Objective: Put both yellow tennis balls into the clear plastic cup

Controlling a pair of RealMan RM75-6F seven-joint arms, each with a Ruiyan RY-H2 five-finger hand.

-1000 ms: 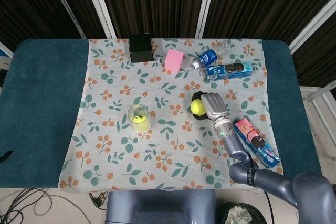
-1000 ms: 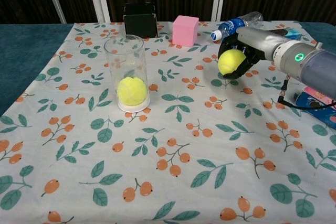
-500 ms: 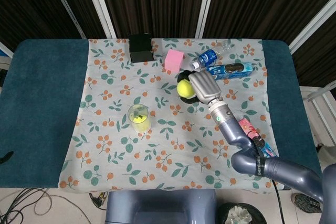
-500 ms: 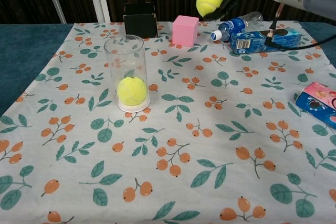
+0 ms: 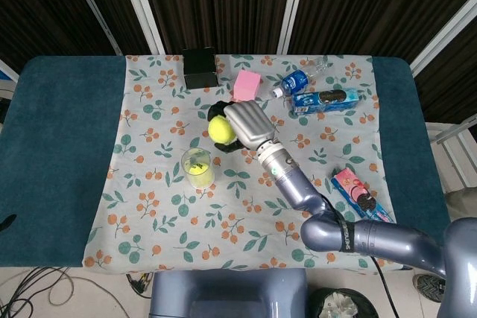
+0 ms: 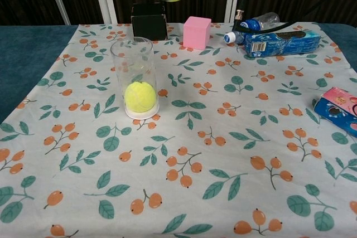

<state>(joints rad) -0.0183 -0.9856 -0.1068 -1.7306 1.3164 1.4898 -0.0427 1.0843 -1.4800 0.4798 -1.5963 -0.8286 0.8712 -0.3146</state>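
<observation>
Right hand [image 5: 242, 124] grips second tennis ball [image 5: 219, 131], now carried left and high, near above clear plastic cup [image 5: 197, 167]. First ball [image 6: 139, 96] already inside. Remaining: lower, release. Left hand unseen.

The bench [image 5: 59, 147] has a dark teal top, and a floral cloth [image 5: 246, 206] covers its middle. On the cloth, a black box [image 5: 200, 67], a pink block [image 5: 247, 85], a water bottle [image 5: 297, 80] and a blue packet [image 5: 324, 100] lie along the far edge. A clear cup [image 6: 136, 77] with a yellow ball [image 6: 139, 96] inside stands left of centre, and a pink biscuit packet [image 5: 363, 202] lies near the right edge.
</observation>
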